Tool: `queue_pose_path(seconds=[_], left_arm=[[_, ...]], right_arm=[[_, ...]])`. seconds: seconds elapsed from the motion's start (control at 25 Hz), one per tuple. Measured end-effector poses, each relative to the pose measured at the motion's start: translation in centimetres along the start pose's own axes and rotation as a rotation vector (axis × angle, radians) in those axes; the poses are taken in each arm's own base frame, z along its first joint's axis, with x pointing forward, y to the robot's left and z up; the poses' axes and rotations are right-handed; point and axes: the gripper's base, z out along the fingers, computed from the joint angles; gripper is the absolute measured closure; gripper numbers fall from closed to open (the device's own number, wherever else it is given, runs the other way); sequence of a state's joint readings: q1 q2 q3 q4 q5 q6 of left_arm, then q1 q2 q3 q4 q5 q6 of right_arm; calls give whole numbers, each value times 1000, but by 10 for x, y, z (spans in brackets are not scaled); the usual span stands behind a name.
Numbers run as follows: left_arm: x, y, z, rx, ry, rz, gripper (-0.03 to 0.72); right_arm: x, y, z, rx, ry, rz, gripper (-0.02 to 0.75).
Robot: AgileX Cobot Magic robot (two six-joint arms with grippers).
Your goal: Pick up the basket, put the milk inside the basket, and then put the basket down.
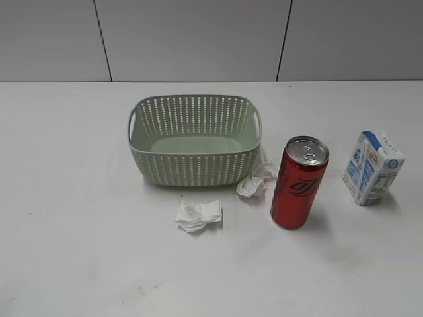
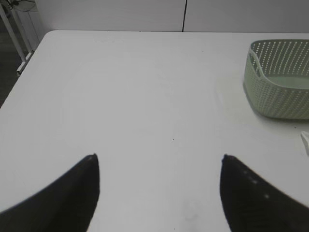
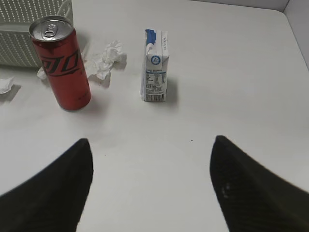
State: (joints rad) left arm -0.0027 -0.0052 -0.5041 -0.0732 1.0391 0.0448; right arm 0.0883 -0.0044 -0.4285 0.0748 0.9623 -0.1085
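Observation:
The pale sage-green basket (image 1: 193, 140) stands empty on the white table at centre back; it also shows at the right edge of the left wrist view (image 2: 280, 79) and at the top left of the right wrist view (image 3: 29, 29). The white-and-blue milk carton (image 1: 373, 168) stands upright at the right, also in the right wrist view (image 3: 155, 66). My left gripper (image 2: 159, 157) is open and empty over bare table, far left of the basket. My right gripper (image 3: 150, 140) is open and empty, in front of the milk. Neither gripper shows in the exterior view.
A tall red soda can (image 1: 299, 183) stands between basket and milk, also in the right wrist view (image 3: 60, 63). Two crumpled white tissues lie on the table: one (image 1: 198, 214) in front of the basket, one (image 1: 256, 181) by its right corner. A grey wall runs behind.

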Motion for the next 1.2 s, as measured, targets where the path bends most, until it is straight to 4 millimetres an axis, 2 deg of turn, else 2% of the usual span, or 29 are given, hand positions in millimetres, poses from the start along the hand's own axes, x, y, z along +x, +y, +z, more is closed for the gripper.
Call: queue_pose_path(seconds=[1.2], left_arm=[[0, 0, 0, -1, 0, 1, 99]], right_arm=[[0, 0, 0, 0, 1, 0, 148]])
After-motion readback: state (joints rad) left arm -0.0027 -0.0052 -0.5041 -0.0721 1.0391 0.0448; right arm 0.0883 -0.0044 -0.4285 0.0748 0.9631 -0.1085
